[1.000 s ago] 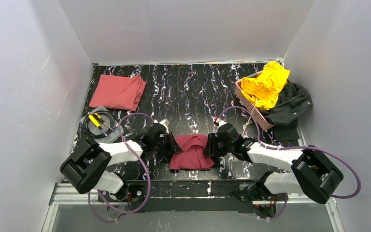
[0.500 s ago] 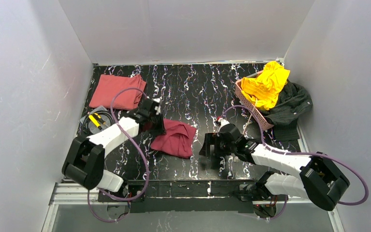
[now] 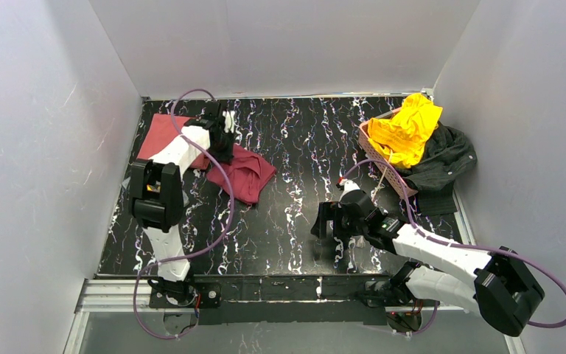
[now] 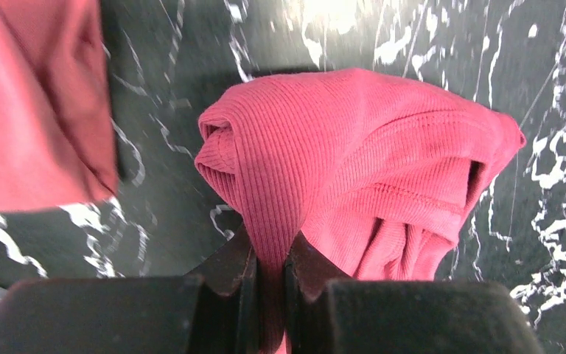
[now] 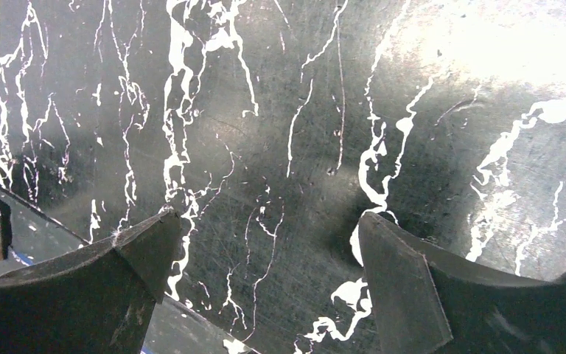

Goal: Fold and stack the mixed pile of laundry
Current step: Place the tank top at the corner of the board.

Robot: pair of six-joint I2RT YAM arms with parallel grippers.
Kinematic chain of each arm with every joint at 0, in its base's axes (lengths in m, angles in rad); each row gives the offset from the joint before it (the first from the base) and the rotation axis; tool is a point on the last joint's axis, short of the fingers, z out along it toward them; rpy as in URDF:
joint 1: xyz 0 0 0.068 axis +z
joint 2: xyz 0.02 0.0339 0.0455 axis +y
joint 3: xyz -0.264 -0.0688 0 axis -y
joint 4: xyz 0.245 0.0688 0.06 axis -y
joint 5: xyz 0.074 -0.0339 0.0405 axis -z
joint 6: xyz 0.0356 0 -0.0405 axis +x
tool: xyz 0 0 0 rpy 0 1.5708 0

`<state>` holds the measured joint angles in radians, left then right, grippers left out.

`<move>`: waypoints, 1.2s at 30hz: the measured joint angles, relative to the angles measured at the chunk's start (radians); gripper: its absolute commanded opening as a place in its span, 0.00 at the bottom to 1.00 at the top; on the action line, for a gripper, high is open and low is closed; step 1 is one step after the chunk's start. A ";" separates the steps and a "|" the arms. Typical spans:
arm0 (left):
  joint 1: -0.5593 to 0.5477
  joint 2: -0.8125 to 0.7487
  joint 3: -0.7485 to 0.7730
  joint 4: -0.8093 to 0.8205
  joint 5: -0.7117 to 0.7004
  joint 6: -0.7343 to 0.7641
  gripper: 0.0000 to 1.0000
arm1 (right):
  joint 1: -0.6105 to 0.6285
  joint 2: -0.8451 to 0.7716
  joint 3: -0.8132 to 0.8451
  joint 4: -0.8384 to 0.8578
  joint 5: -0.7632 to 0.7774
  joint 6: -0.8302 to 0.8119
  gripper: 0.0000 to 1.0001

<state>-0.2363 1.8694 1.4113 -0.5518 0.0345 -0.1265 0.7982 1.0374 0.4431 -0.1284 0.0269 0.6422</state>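
You have four garments here: one salmon-red point(image 3: 156, 135), one maroon point(image 3: 248, 173), one yellow point(image 3: 407, 129), one charcoal point(image 3: 448, 157); and one pink basket point(image 3: 384, 169).

This looks like a robotics lab test cell. Plain white panels point(image 3: 287, 44) close in a black marbled table point(image 3: 295, 147). A left arm point(image 3: 169, 158) and a right arm point(image 3: 431, 247) with purple cables point(image 3: 230, 203) are bolted to an aluminium rail point(image 3: 110, 296).

Bright overhead light throws glare patches on the glossy black table point(image 5: 486, 44).
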 measured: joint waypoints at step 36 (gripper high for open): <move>0.248 0.073 0.447 -0.217 0.071 0.257 0.00 | -0.013 0.050 0.000 -0.008 0.026 -0.021 0.99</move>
<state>0.0120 1.9423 1.8587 -0.7685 0.1055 0.1303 0.7856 1.0878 0.4431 -0.1360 0.0532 0.6212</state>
